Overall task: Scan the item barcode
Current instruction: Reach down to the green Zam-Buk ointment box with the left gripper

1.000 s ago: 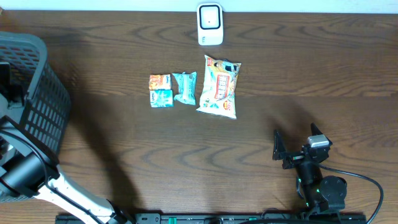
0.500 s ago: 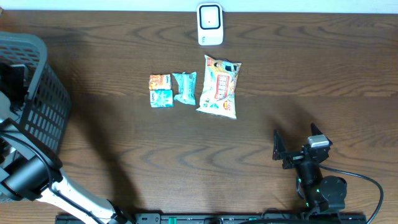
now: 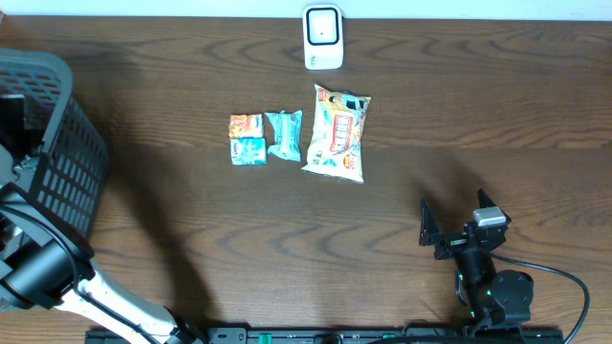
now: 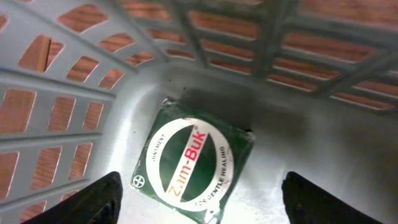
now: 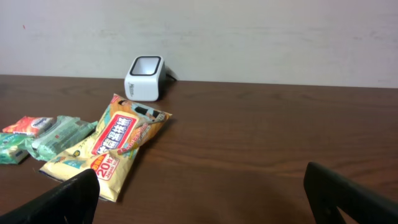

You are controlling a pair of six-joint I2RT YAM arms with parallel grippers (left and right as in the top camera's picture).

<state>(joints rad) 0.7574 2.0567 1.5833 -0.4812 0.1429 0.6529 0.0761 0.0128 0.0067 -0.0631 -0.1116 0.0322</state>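
Observation:
A green Zam-Buk ointment box [image 4: 194,160] lies flat on the floor of the grey basket [image 4: 68,87], label up. My left gripper [image 4: 202,182] hovers just above it, open, with one finger on either side and neither touching the box. In the overhead view the left gripper [image 3: 11,117] reaches into the basket [image 3: 69,162] at the far left. The white barcode scanner [image 3: 323,38] stands at the table's back edge, also visible from the right wrist as scanner [image 5: 144,77]. My right gripper [image 3: 457,220] rests open near the front right, holding nothing.
Mid-table lie a large yellow snack packet [image 3: 337,132], a teal packet [image 3: 284,134] and a pair of small orange and teal packs [image 3: 248,139]. The right wrist view shows the yellow packet [image 5: 115,144] ahead to the left, with bare wood in front of the right gripper [image 5: 200,174].
The left arm has shifted slightly inside the basket. The right arm and the items on the table have not moved.

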